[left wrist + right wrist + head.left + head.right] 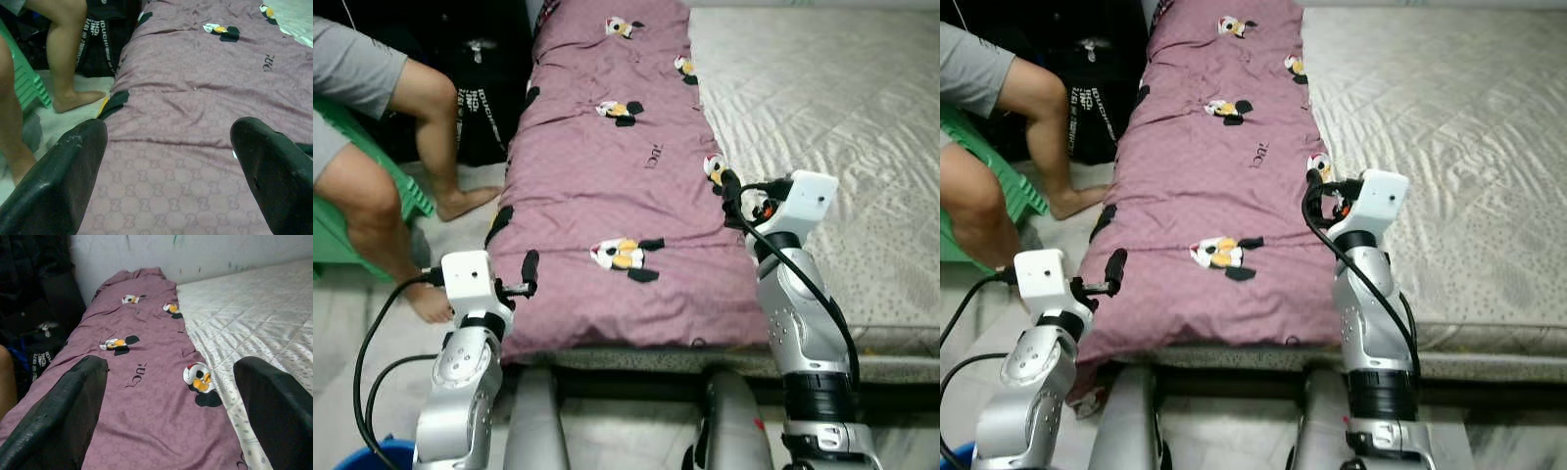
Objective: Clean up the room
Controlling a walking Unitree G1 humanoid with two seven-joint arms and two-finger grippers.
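I am seeing the purple blanket (607,186) with cartoon prints lying lengthwise along the left strip of the bed, its near end hanging just over the bed's front edge. The left claw (168,161) is hovering at the blanket's near left corner, fingers spread wide, gripping nothing. The right claw (171,401) is hovering over the blanket's right edge, where it is meeting the bare quilted mattress (832,108); its fingers are likewise wide apart and empty. A black bag (489,88) is standing on the floor just beside the blanket's left side. A person's bare legs (431,147) are resting near it, next to a green plastic seat (372,166).
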